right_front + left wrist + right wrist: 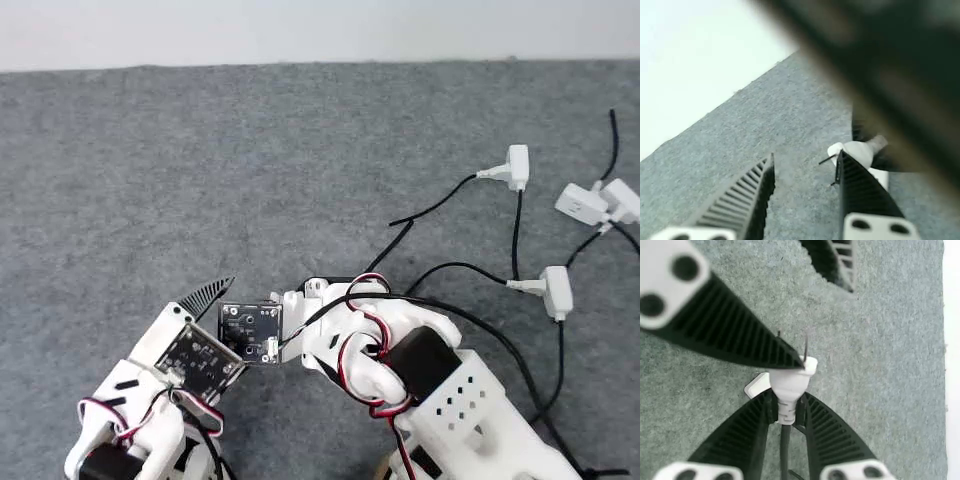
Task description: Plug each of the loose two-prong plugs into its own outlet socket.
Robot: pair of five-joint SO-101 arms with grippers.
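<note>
My right gripper [786, 401] is shut on a white two-prong plug [788, 377], pinching it at the strain relief where its black cord leaves. The prongs point away from the wrist, well above the grey mat. My left gripper [805, 159] is open and faces it from close by. One of its black ribbed fingers [725, 325] lies right against the plug head. From the left wrist the same plug [856, 150] shows just past one fingertip. In the high view both wrists meet at the front centre, and a left finger [207, 295] sticks out there.
Two more white plugs [515, 166] [553, 291] on black cords lie at the right of the mat. A pair of white blocks [592, 202] lies near the right edge. Black cords [450, 268] trail across the mat from the right arm to them. The back left of the mat is open.
</note>
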